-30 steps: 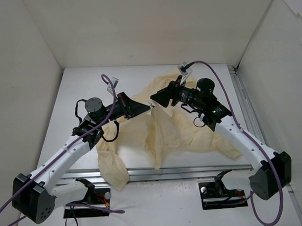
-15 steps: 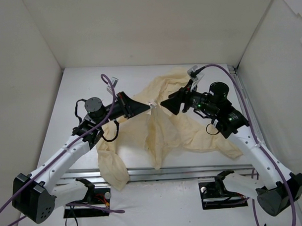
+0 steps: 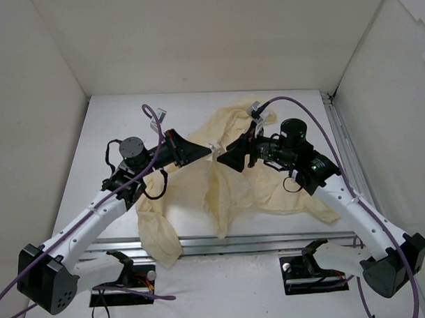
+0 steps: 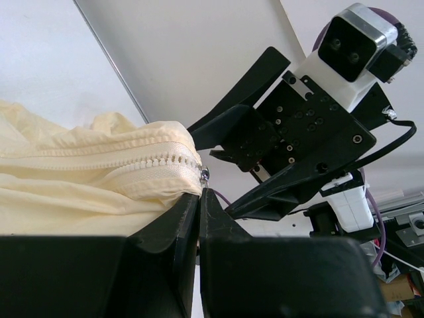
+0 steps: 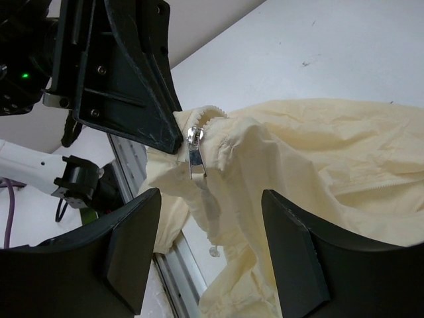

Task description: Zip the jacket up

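- the jacket (image 3: 245, 189) lies crumpled across the middle of the white worktop (image 3: 114, 127), between the two arms. its centre is drawn up off the surface into a peak where the two end effectors meet.
- at the left, one sleeve (image 3: 159, 237) trails toward the near edge and lies over the metal rail (image 3: 285, 236) there.
- the left end effector (image 3: 207, 151) reaches in from the left. its fingers are pressed together, pinching the jacket's front edge right at the end of the zipper teeth (image 4: 156, 161), and the cloth hangs from that pinch.
- the silver zipper pull (image 5: 194, 151) dangles just beside the left fingertips, at the top of the raised corner of fabric.
- the right end effector (image 3: 225, 157) faces the left one from the right, almost tip to tip, with its fingers spread apart. in the right wrist view the pull and the raised corner sit in front of the gap between them, and neither finger appears to touch the cloth.
- further right, the rest of the jacket spreads flat under the right arm, with a second sleeve (image 3: 319, 210) pointing toward the near right.
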Available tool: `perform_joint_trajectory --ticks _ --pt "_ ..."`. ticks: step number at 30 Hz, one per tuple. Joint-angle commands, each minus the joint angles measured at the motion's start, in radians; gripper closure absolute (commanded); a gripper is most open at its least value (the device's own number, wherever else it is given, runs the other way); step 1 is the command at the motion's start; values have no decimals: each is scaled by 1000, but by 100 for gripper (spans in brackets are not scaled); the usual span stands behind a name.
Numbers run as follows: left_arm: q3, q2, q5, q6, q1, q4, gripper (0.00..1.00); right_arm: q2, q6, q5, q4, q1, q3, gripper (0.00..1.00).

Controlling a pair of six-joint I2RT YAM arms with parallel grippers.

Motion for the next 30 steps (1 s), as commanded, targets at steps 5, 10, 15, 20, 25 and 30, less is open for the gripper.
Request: perform_joint_trajectory --ticks 5,10,15,20,25,30 --pt "27 -18 8 -9 9 88 100 42 -41 -3 52 31 0 47" --pt "25 -15 8 -11 9 94 100 54 -50 -3 52 31 -3 74" --pt "30 -3 16 -5 9 90 100 51 -50 -8 50 30 17 100" --pt "33 13 34 11 9 62 100 45 -38 -20 18 33 88 100" --pt "91 36 66 80 9 -53 100 71 -38 -32 -23 33 167 100" --pt "125 46 100 130 9 -91 100 108 -19 -54 -31 31 217 100"
